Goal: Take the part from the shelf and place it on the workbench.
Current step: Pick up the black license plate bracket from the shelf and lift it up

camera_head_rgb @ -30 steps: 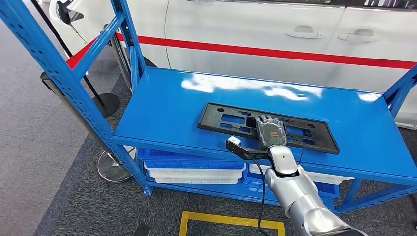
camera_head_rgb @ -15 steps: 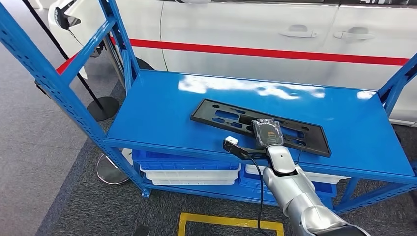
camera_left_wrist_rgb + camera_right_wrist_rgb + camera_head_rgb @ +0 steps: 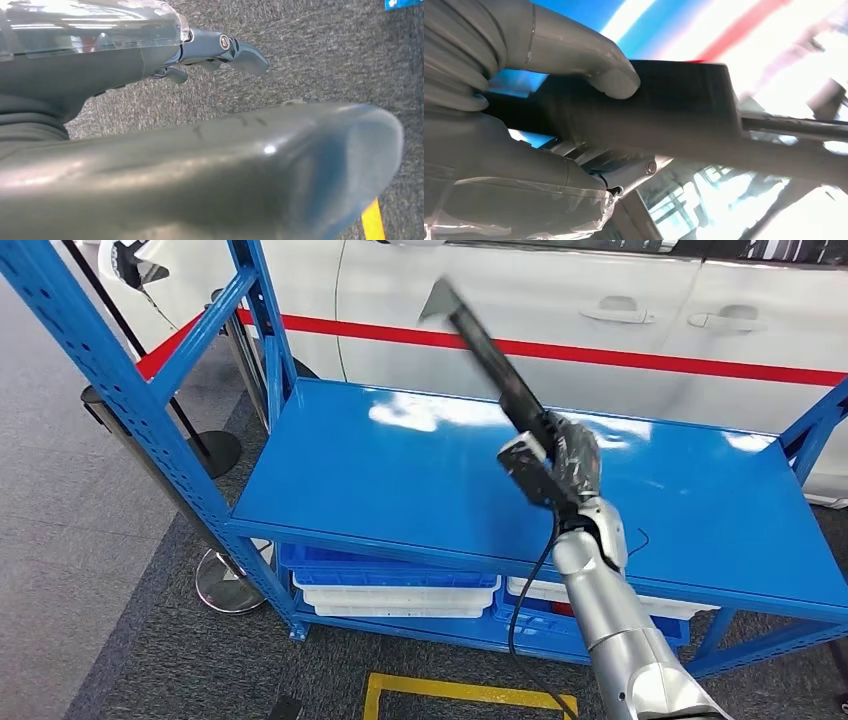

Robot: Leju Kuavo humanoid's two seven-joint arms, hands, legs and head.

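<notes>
Carpet (image 3: pixel 90 540), grey, lies at the far left of the head view, with a round stanchion base (image 3: pixel 214 452) standing on it behind the blue upright (image 3: pixel 120 390) of the shelf. The left hand (image 3: pixel 215 50) hangs low over that carpet in its own wrist view; its dark fingers (image 3: pixel 247 52) look loosely curled with nothing visible in them, though I cannot tell for certain whether they are closed. Further right, the shelf (image 3: pixel 400 480) has a glossy blue top deck, and white and blue bins (image 3: pixel 395 590) sit on the level below. Above the deck's middle the part (image 3: pixel 490 350), a long flat black plastic frame, is lifted clear of the shelf and tilted steeply, its upper end reaching up and left across the white car (image 3: pixel 600 300) behind. The right hand (image 3: pixel 565 465) grips it near its middle, thumb (image 3: pixel 616 82) pressed on one face and fingers wrapped under the other.

The part looks light and fairly stiff, but thin and long, so even held near its middle it will likely swing and flex. A grip on a solid bar between the cut-outs would steady it. Smooth plastic may slip in the fingers during the carry to the bench.
</notes>
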